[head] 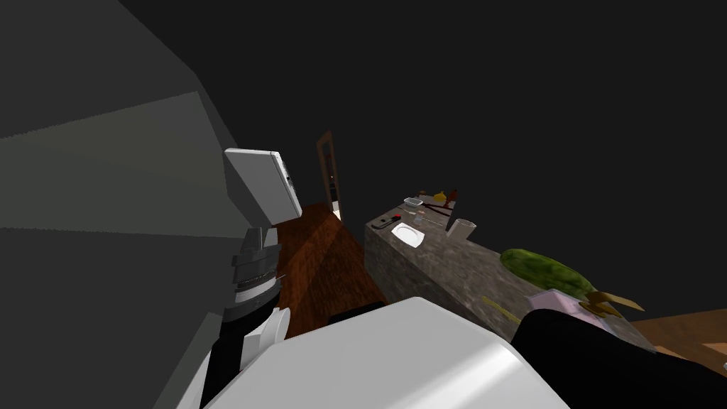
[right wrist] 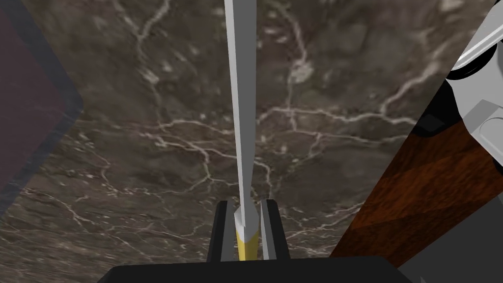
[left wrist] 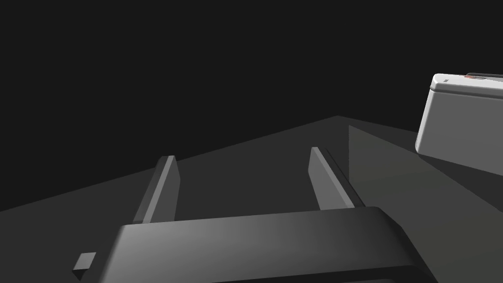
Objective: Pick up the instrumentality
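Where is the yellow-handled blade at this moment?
In the right wrist view, the blade is clamped in the right hand, pointing toward the veined brown counter.

Dim light falls on plain dark grey walls that close in a strip of reddish-brown wooden floor, which runs beside a long bench with a veined brown-grey stone top towards a narrow wooden door frame.
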Robot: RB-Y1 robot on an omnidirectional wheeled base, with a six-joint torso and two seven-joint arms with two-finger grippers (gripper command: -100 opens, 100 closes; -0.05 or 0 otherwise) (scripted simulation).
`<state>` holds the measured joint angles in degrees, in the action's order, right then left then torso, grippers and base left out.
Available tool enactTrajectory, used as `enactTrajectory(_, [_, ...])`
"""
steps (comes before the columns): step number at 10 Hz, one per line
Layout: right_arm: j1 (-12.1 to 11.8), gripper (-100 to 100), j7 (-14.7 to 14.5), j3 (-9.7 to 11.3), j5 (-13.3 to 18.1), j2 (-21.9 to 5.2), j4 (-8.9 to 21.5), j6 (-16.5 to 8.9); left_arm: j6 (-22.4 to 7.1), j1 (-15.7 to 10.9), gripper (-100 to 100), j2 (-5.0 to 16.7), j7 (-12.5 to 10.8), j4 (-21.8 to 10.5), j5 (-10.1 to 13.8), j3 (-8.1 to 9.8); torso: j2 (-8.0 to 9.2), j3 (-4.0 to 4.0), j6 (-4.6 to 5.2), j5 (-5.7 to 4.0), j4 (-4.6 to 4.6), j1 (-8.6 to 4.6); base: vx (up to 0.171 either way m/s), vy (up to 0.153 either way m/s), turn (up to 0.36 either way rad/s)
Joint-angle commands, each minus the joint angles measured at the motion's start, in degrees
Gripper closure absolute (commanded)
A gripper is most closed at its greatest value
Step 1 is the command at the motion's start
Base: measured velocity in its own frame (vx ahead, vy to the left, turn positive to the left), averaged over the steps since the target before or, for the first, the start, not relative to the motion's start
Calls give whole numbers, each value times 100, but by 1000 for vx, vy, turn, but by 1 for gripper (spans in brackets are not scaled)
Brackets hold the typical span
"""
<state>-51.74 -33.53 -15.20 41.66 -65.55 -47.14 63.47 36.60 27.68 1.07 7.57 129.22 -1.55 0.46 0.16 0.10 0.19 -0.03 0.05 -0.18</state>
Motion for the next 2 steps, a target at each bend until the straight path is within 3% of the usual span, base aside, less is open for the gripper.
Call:
enactTrajectory(1, [0, 100, 0, 0, 0, 0, 0, 0, 0, 0, 0, 0, 0, 0, 0, 0, 0, 0, 0, 0, 0, 0, -15, -4, -47])
enactTrajectory(2, [-9, 0, 8, -11, -2, -14, 5, 24, 0, -1, 0, 0, 0, 0, 0, -1, -1, 1, -7, -7, 2, 0, 0, 0, 0])
